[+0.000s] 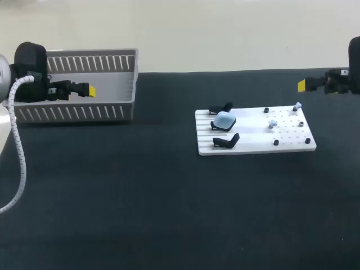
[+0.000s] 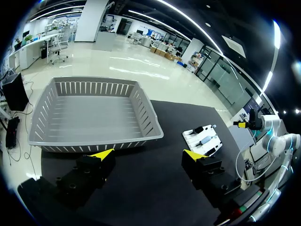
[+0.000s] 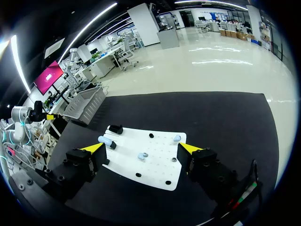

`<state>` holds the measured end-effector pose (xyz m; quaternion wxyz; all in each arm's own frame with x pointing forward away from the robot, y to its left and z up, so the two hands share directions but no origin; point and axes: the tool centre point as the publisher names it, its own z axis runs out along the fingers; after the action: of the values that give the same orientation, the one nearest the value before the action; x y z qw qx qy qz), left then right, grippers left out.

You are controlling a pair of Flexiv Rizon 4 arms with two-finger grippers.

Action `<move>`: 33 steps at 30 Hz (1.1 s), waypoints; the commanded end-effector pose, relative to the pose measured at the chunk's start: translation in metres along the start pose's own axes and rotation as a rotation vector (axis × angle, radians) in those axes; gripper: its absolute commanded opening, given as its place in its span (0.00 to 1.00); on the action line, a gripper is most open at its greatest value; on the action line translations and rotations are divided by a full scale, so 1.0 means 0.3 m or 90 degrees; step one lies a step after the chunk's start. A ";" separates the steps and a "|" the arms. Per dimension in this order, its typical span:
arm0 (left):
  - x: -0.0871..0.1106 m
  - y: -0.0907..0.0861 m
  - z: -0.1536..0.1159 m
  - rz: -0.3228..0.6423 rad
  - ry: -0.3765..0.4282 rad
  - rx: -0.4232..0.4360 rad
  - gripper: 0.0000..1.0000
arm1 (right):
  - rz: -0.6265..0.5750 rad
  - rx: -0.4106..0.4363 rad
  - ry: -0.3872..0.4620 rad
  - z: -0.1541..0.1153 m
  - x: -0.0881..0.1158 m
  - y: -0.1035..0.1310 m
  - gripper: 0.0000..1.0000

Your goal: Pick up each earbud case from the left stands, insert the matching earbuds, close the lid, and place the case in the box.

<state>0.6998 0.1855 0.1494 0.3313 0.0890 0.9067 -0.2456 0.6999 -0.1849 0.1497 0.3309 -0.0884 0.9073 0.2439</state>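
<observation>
blue case (image 1: 225,118) sits on the middle of three black stands (image 1: 226,140) at the left end of a white board (image 1: 256,148), mid-tabletop. right pincer (image 1: 306,85) hangs beyond the board's far right corner, wide, nothing in it; the case lies leftward across the board from it, past two pale earbuds (image 1: 273,123) among black pegs. left pincer (image 1: 90,90) also wide and bare, at the grey box (image 1: 130,84), well apart from the board. judged: right arm nearer. case a rounded lump, long axis too small to tell. tabletop (image 1: 140,202) dark, flat. the other stands sit near on both sides, so finger room looks tight there.
</observation>
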 end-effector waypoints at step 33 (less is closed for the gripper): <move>-0.014 -0.214 0.035 0.309 -0.025 0.290 1.00 | 0.000 0.001 0.000 -0.001 0.000 0.000 1.00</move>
<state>0.6859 0.1252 0.1745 0.3531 0.2852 0.8458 -0.2804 0.7000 -0.1849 0.1497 0.3308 -0.0884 0.9074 0.2438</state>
